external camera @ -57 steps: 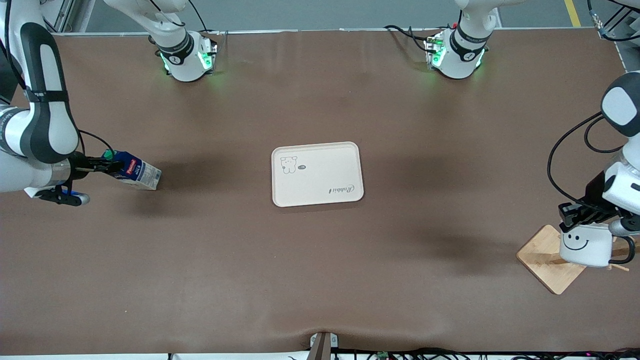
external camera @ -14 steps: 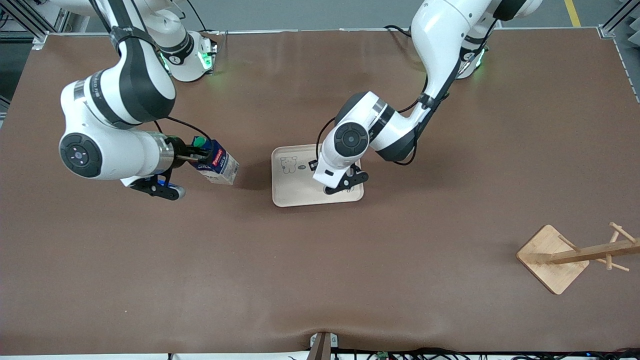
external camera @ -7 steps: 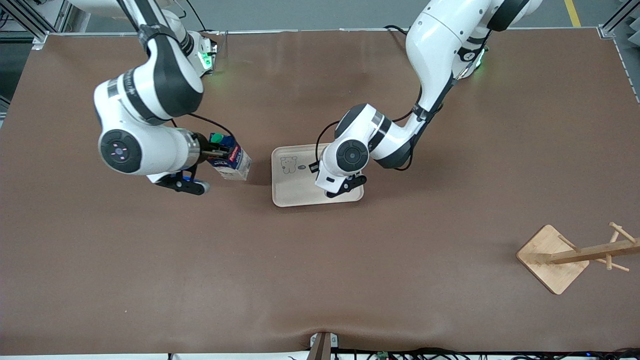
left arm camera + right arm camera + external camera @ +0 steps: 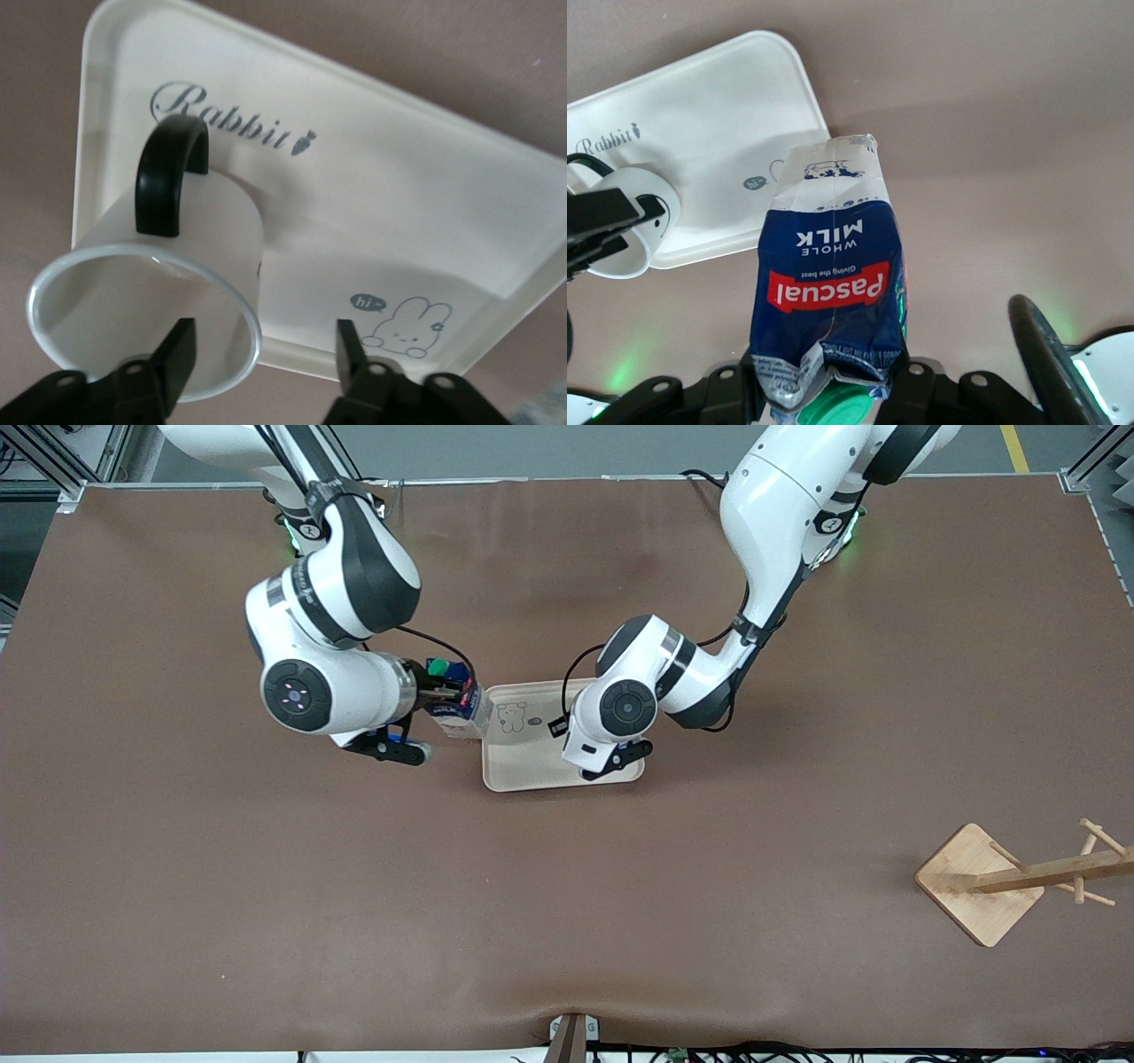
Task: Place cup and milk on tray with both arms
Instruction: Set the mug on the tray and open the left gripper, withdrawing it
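The cream tray lies mid-table. The white cup with its black handle stands upright on the tray; in the front view the left arm hides it. My left gripper is open over the cup's rim, one finger inside and one outside, neither touching the wall. My right gripper is shut on the top of the blue and white milk by its green cap. The carton hangs tilted in the air at the tray's edge toward the right arm's end.
A wooden rack with a square base and pegs stands near the left arm's end of the table, nearer to the front camera. Brown table surface surrounds the tray.
The right arm has carried the milk from well off the tray up to its edge. The left arm has carried the cup from the wooden rack to the tray.
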Robot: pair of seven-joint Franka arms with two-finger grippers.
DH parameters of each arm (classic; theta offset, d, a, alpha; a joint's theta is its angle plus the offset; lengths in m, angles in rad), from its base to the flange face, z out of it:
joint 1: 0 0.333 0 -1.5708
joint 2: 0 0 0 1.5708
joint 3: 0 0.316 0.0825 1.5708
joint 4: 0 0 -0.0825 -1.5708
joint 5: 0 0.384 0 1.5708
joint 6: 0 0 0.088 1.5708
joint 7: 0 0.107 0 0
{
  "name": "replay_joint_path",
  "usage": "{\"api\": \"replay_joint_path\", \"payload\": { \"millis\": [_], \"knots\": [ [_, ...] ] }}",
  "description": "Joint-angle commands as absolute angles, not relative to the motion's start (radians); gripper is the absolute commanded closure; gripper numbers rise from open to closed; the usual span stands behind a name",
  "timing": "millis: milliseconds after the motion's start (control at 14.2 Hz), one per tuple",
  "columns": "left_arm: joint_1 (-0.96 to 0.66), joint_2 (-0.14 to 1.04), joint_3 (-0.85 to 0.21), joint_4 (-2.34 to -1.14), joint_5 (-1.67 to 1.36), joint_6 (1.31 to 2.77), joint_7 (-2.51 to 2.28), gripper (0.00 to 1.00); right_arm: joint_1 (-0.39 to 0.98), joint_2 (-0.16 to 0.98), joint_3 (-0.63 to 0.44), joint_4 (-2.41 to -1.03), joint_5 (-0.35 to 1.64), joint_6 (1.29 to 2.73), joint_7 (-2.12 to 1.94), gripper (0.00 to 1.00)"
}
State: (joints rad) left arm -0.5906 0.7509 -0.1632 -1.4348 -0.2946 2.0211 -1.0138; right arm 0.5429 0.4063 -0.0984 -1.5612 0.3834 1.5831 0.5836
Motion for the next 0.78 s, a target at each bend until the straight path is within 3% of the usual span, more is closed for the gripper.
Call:
{"api": "replay_joint_path", "payload": {
  "millis": [0,352,634,705],
  "knots": [
    [-0.561,0.674,-0.152,-1.424,-0.295,1.988,-1.005,0.00,0.587,0.463,-0.106,-1.505,0.407,1.601,0.609,1.00],
    [-0.375,0.470,-0.114,-1.424,-0.192,1.869,-0.841,0.00,0.634,0.503,-0.106,-1.502,0.397,1.695,0.606,0.99],
    [-0.226,0.335,-0.110,-1.424,-0.036,1.686,-0.649,0.00,0.658,0.520,-0.106,-1.505,0.396,1.697,0.609,0.90],
    [-0.206,0.306,-0.110,-1.424,0.022,1.680,-0.599,0.00,0.663,0.528,-0.106,-1.505,0.396,1.698,0.607,0.80]
  ]
}}
